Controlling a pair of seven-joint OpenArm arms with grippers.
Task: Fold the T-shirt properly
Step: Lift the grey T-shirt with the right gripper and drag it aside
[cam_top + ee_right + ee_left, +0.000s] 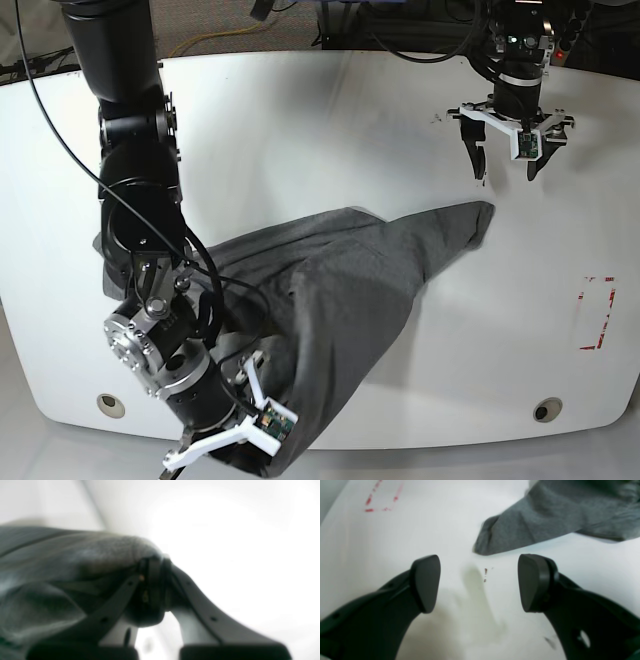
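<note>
The right gripper (153, 590) pinches a bunch of the T-shirt (340, 300) at the table's (300, 130) near edge; the left gripper (478, 582) hangs spread and empty beside a far sleeve. With one corner held, the crumpled shirt could drag or slip off the edge.

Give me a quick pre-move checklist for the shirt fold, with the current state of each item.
1. Right gripper clamped on the T-shirt: ok, its jaws are shut on a bunch of grey cloth near the front table edge.
2. Left gripper free to grasp: ok, open and empty above the bare table.
3. Left gripper lined up on cloth: not ok, the nearest sleeve tip lies ahead of its fingers, apart from them.
4. Shirt spread flat: not ok, it is bunched and creased, one part stretched toward the left arm.
5. Shirt fully on the table: cannot tell, the right arm hides the front edge.
</note>
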